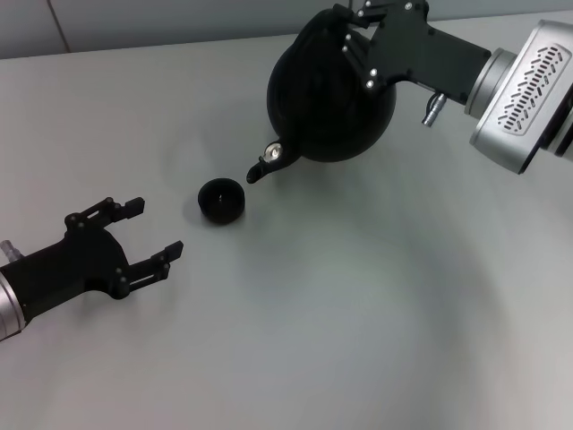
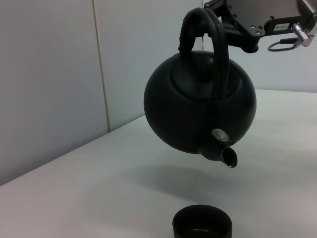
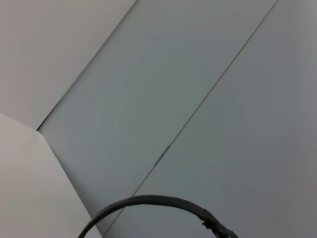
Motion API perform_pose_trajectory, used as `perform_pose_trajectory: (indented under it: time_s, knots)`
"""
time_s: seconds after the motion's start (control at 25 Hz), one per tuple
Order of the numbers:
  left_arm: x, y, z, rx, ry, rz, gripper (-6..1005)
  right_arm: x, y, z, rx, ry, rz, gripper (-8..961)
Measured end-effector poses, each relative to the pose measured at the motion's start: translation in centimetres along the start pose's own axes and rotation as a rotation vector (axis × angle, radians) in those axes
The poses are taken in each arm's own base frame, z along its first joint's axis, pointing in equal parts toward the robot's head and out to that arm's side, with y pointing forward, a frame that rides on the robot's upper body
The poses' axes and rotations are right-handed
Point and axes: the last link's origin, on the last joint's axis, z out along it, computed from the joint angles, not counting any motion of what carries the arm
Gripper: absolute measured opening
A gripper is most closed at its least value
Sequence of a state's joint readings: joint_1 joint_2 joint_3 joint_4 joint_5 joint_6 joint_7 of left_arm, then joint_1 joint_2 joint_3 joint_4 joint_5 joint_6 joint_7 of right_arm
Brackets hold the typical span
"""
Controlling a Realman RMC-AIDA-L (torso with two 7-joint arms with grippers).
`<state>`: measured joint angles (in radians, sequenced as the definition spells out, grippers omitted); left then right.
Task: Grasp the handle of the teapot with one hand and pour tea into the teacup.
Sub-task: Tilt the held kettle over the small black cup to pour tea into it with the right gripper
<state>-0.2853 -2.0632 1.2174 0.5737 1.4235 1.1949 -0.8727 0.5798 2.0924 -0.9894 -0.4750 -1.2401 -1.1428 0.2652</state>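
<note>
You've got the grab done: the right hand (image 1: pixel 363 27) has its jaws clamped on the handle (image 2: pixel 210 37), and the matte black teapot (image 1: pixel 329 98) hangs below them, tipped spout-down. The teacup (image 1: pixel 220 200) sits on the desk (image 1: pixel 358 313) just under the spout; no tea visible yet. Left gripper (image 1: pixel 148 235) idles with jaws wide.

Teapot (image 1: pixel 329 98) hangs tilted above table (image 1: pixel 358 313); spout overhangs teacup (image 1: pixel 220 200); open tabletop elsewhere.
</note>
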Motion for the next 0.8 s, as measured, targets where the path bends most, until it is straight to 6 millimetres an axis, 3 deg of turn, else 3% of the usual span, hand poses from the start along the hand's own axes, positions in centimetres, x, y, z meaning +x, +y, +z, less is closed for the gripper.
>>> perform_pose_trajectory:
  time_s: [0.8]
  knots:
    - [-0.01, 0.0, -0.02, -0.002, -0.001, 0.001, 802, -0.35, -0.23, 0.22, -0.005, -0.011, -0.019, 79]
